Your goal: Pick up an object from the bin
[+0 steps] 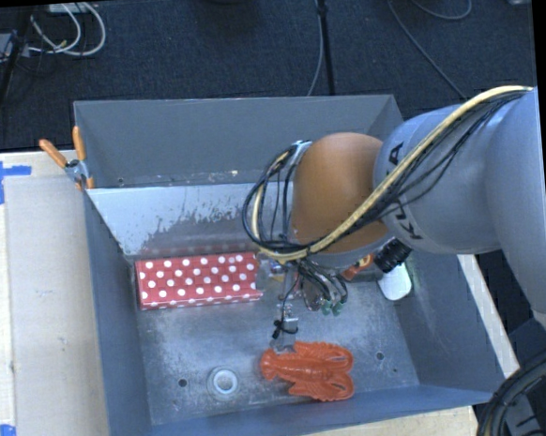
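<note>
Pick not yet made: the gripper [286, 326] hangs beside the orange toy [309, 370], lower centre of frame; jaw state cannot be told.

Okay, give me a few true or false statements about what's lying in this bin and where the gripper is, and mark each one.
1. The red cardboard box with white polka dots lies left of the gripper. True.
2. The orange-red crumpled rubbery thing lies against the back wall of the grey metal bin. False: it lies near the front wall, just in front of the gripper.
3. The small pale ring sits on the polka-dot box. False: it lies alone on the floor, front left.
4. A white thing lies at the right, beside the arm. True.
</note>
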You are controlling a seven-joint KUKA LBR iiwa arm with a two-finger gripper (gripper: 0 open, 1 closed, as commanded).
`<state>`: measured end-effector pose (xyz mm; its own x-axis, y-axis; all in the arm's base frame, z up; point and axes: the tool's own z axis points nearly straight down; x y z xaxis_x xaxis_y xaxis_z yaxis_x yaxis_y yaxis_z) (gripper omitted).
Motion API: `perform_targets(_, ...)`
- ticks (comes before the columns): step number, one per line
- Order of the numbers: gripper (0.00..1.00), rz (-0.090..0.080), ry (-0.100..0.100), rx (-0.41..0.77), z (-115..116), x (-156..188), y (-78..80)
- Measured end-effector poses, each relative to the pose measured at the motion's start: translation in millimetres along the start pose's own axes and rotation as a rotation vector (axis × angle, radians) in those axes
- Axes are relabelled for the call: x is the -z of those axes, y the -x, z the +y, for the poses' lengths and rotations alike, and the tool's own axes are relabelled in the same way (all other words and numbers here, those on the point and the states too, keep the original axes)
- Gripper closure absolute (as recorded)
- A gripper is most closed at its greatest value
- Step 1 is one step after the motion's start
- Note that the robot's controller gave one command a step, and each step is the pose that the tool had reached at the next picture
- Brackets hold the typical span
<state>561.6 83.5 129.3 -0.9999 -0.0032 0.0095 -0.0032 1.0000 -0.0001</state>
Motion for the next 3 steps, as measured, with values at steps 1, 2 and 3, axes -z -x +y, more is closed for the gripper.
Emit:
perform_targets(1,0.00,-0.007,0.001,-0.002,-0.3,4.6,1.4)
perform_targets(2,0.00,-0.004,0.001,-0.018,-28.3,-41.1,-19.9)
perform_targets(3,1.00,-0.001,0.001,0.177,-38.3,-58.8,-50.8)
